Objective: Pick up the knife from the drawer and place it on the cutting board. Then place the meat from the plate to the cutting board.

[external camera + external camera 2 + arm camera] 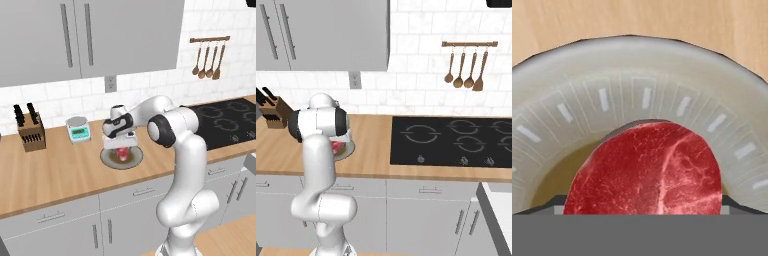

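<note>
While no lettering is legible, the gripper (pixel 120 148) grasps the meat (pixel 647 170) above the plate (pixel 637 70)

Bright, even, rendered light across all my views; no glare.

My arm (pixel 182 150) throws no visible shadow on the counter (pixel 60 175). Both base views are slightly soft and pixelated. From my hand camera the meat (pixel 644 170) is sharp, its marbling crisp, with the plate's brown centre showing at 9 o'clock.
</note>
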